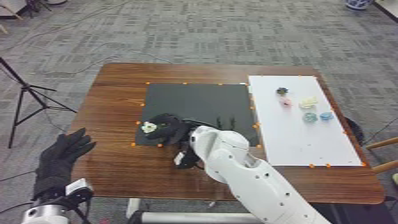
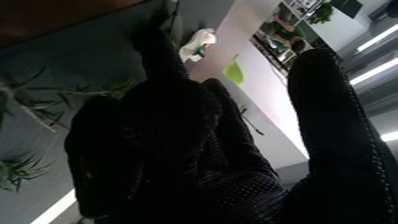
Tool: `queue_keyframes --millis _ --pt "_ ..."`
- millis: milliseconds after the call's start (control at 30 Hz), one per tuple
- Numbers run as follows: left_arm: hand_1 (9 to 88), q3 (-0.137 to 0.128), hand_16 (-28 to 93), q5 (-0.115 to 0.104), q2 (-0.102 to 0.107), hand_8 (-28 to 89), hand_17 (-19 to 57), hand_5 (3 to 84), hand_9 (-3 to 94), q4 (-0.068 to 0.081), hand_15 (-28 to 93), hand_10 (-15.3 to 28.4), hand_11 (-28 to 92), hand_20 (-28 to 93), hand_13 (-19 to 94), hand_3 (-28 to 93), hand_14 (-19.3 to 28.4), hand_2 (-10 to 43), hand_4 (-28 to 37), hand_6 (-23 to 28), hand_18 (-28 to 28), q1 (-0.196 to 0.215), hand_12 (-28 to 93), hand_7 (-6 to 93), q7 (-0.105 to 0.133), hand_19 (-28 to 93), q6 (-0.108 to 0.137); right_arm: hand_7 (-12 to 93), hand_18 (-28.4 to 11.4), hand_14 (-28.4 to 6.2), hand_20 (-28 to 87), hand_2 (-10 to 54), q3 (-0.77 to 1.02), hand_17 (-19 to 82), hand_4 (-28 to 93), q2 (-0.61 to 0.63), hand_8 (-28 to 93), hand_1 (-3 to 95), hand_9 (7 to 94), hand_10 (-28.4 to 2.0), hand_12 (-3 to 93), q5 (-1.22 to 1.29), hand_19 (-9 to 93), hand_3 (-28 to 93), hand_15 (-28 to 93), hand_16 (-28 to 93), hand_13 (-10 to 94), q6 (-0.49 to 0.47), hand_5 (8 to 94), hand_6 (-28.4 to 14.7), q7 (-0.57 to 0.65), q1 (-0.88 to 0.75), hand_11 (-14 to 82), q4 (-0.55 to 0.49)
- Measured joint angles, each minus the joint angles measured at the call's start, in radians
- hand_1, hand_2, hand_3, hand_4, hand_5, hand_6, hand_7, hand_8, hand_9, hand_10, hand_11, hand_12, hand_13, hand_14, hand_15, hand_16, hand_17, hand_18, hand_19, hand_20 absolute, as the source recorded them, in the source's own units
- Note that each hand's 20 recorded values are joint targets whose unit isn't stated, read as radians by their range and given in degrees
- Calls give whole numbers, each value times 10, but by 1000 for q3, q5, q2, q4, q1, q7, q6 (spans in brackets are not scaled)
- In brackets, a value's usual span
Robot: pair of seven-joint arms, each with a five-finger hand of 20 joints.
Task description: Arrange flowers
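the black mat [image 1: 182, 95] lay on a brown wooden table [image 1: 124, 172], orange markers along its edges. directly to its right was a white board [image 1: 284, 145], also edged with orange markers. patterned grey carpet [image 1: 195, 35] spread beyond the mat and around the table, with thin cables running across it. well left of the mat, past the table's edge, stood a black tripod [image 1: 27, 90]. off to the mat's far right were a blue-and-white pot [image 1: 357, 4] on the floor and, nearer, part of a wooden chair [image 1: 384, 156]. long ceiling lights [image 2: 378, 42] glowed in the right wrist view.

the white arm [image 1: 253, 175] crossed the mat's near edge. its right hand [image 1: 169, 131] was over the mat's near left part, just beside the white flower [image 1: 149, 127]; i could not tell whether it gripped that flower. to the right of the mat, on the board, sat a dark flower [image 1: 282, 91], a pink flower [image 1: 285, 102], a pale yellow flower [image 1: 307, 102], a blue-green flower [image 1: 310, 117] and a light blue flower [image 1: 326, 116]. the left hand [image 1: 62, 152] was left of the mat, near the table's edge, fingers straight and slightly spread.
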Motion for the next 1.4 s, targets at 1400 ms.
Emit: queue_keyframes --millis 1400 --pt "259 45 -2 178 -21 -99 61 535 519 88 235 144 213 218 444 699 179 64 -283 22 141 -214 104 153 -76 215 -5 200 -171 -61 456 -95 718 529 -144 632 -64 391 731 -136 210 -135 926 655 534 341 830 430 583 -9 -54 -370 170 -91"
